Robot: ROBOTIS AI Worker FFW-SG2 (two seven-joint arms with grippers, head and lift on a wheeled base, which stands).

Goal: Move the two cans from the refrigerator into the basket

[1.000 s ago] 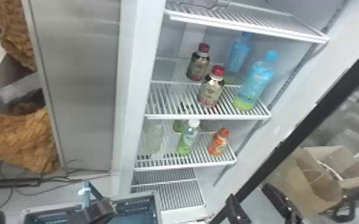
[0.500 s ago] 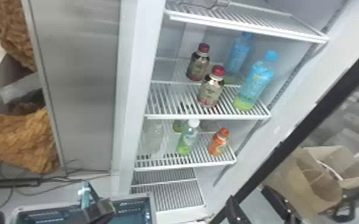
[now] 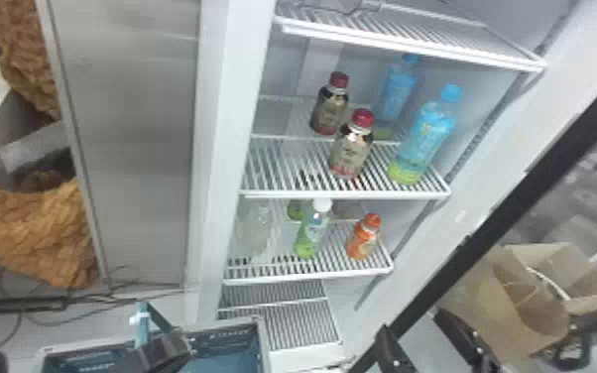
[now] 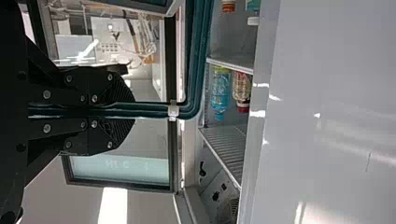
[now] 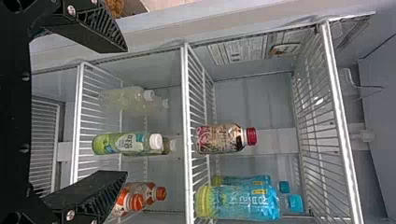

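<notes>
White wire shelves [image 3: 292, 194] line the refrigerator [image 3: 235, 149]: red-capped bottles [image 3: 351, 151] between one shelf's side edges, an orange bottle [image 3: 362, 240] by the right front corner below. Left end effector [image 3: 181, 344] clamps the handle [image 3: 142, 332] of the basket [image 3: 264, 347], near the refrigerator's foot; right end effector [image 3: 411, 321] gapes wide.

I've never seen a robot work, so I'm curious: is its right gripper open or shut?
Open. The right gripper has its two black fingers spread wide apart, with a broad gap between them.

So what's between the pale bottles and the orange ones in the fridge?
A white-capped green bottle, seemingly another behind; the right wrist view shows it.
</notes>
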